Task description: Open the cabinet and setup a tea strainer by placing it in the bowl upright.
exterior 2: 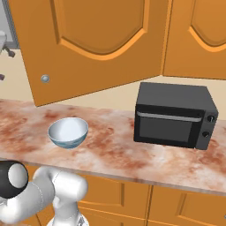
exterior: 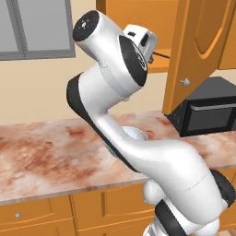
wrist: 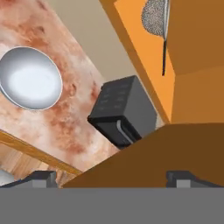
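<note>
The cabinet (exterior: pixel 138 11) stands open, its door (exterior 2: pixel 97 44) swung out over the counter with a round silver knob (exterior 2: pixel 45 79). Inside, on the orange shelf, lies the tea strainer (wrist: pixel 155 19), a silver mesh basket with a thin black handle (wrist: pixel 164 52). The pale bowl (exterior 2: pixel 67 131) sits upright on the marbled counter, also seen in the hand view as the bowl (wrist: pixel 29 78). My gripper (wrist: pixel 113 179) is open, raised beside the open cabinet, holding nothing; the door's edge (wrist: pixel 144 162) lies close below its tips. In the left base view the gripper (exterior: pixel 148 46) is at the shelf opening.
A black microwave (exterior 2: pixel 174 114) stands on the counter to the right of the bowl, under the open door. Low orange drawer fronts (exterior: pixel 41 214) run beneath the counter edge. A closed cabinet door (exterior 2: pixel 198 35) is to the right.
</note>
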Motion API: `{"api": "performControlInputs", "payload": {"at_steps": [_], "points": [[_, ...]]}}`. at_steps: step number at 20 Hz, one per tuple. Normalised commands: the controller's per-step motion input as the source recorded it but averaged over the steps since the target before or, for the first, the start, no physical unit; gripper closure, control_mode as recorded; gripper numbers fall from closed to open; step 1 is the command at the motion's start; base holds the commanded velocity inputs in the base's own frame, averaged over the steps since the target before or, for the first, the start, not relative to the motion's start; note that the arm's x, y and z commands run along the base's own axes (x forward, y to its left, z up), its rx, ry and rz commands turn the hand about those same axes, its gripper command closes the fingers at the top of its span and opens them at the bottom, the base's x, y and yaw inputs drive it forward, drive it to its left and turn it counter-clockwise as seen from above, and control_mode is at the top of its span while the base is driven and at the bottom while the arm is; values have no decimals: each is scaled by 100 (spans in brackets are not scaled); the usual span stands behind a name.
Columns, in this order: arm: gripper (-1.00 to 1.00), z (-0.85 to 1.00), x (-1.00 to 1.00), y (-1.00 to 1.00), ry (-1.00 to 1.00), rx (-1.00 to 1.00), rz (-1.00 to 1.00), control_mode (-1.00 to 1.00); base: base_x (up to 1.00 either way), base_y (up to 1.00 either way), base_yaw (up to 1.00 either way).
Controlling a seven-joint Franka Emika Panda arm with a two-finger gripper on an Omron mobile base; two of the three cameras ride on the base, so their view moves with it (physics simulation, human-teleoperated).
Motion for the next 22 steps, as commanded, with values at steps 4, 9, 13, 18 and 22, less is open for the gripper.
{"api": "performControlInputs", "payload": {"at_steps": [4,9,13,18,22], "points": [[-100,-41,50,-9,39,-42,-4,-100,0,0,0],[-100,-63,12,-20,21,-27,-4,-100,0,0,0],[-100,-49,21,-26,26,-21,0,-100,0,0,0],[-100,-21,15,-36,26,-21,0,-100,0,0,0],[-100,-2,11,-36,22,-22,0,-100,0,0,0]]}}
